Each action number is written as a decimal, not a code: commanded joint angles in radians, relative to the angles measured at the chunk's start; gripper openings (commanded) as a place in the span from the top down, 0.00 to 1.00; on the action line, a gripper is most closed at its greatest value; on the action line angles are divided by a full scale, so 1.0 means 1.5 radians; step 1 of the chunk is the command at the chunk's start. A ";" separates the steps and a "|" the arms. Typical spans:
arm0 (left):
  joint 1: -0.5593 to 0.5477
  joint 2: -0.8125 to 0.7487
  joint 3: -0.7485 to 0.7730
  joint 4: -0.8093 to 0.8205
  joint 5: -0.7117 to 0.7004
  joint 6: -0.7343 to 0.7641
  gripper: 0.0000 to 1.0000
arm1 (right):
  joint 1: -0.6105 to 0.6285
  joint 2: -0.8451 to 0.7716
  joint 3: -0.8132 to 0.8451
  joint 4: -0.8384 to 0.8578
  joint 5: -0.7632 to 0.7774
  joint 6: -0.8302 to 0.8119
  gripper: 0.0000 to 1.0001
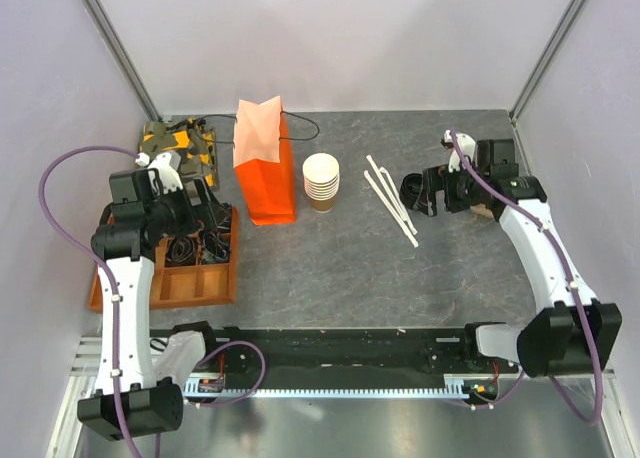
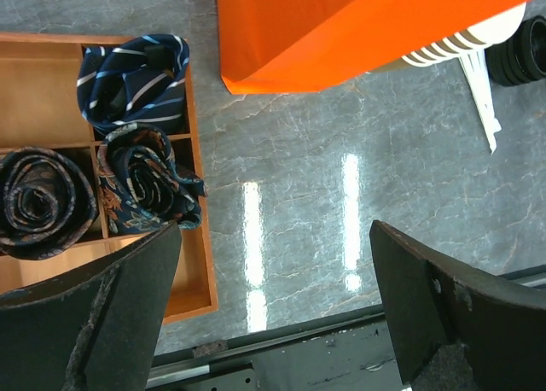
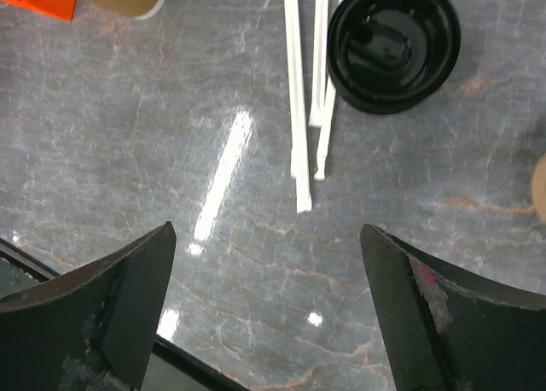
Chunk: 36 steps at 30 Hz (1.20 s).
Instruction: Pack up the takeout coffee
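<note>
Opening step, nothing grasped. Left claw (image 2: 273,271) wide, empty. Right claw (image 3: 269,246) wide, empty. Lidded tan paper coffee cup not clearly seen; tan sliver (image 3: 539,186) at right wrist view's right edge, cannot tell. Next: locate cup, grip upright, lower into tall orange paper bag (image 1: 268,173), upper centre-left.

Your top view looks steeply down from high on the near side, whole table (image 1: 330,268) in frame, left wrist view close over tray (image 2: 200,237) and orange bag (image 2: 341,32), right wrist view close over straws (image 3: 294,109) and black lid (image 3: 394,45), both sharing the cup stack (image 2: 461,45) at their upper edges.
</note>
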 commanded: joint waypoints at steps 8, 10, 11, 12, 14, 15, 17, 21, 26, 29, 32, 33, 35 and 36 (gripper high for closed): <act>0.033 -0.016 0.086 -0.036 0.033 -0.008 0.00 | 0.078 0.171 0.266 0.018 0.033 0.019 0.02; 0.043 -0.008 0.106 -0.050 0.032 -0.014 0.00 | 0.107 0.210 0.301 0.021 0.048 0.030 0.02; 0.046 -0.003 0.112 -0.053 0.034 -0.016 0.00 | 0.120 0.223 0.331 0.024 0.072 0.038 0.02; 0.047 -0.002 0.118 -0.056 0.036 -0.018 0.00 | 0.135 0.246 0.347 0.026 0.087 0.042 0.02; 0.049 -0.004 0.125 -0.060 0.031 -0.025 0.00 | 0.183 0.270 0.394 0.024 0.119 0.048 0.02; 0.050 -0.006 0.126 -0.060 0.016 -0.027 0.01 | 0.217 0.290 0.409 0.019 0.153 0.053 0.05; 0.051 -0.014 0.122 -0.061 -0.001 -0.034 0.01 | 0.250 0.301 0.418 0.025 0.201 0.054 0.17; 0.054 -0.033 0.098 -0.056 -0.009 -0.040 0.02 | 0.300 0.338 0.426 0.041 0.260 0.080 0.39; 0.057 -0.052 0.085 -0.054 -0.010 -0.041 0.02 | 0.312 0.387 0.494 0.039 0.275 0.131 0.55; 0.057 -0.050 0.085 -0.054 -0.012 -0.041 0.02 | 0.313 0.407 0.512 0.038 0.270 0.161 0.57; 0.057 -0.044 0.088 -0.053 -0.020 -0.046 0.03 | 0.314 0.419 0.512 0.039 0.262 0.183 0.57; 0.057 -0.042 0.088 -0.052 -0.023 -0.049 0.04 | 0.313 0.425 0.513 0.040 0.259 0.194 0.57; 0.057 -0.039 0.086 -0.049 -0.022 -0.054 0.04 | 0.313 0.430 0.521 0.039 0.250 0.200 0.56; 0.057 -0.038 0.083 -0.047 -0.021 -0.056 0.05 | 0.312 0.435 0.525 0.038 0.241 0.205 0.56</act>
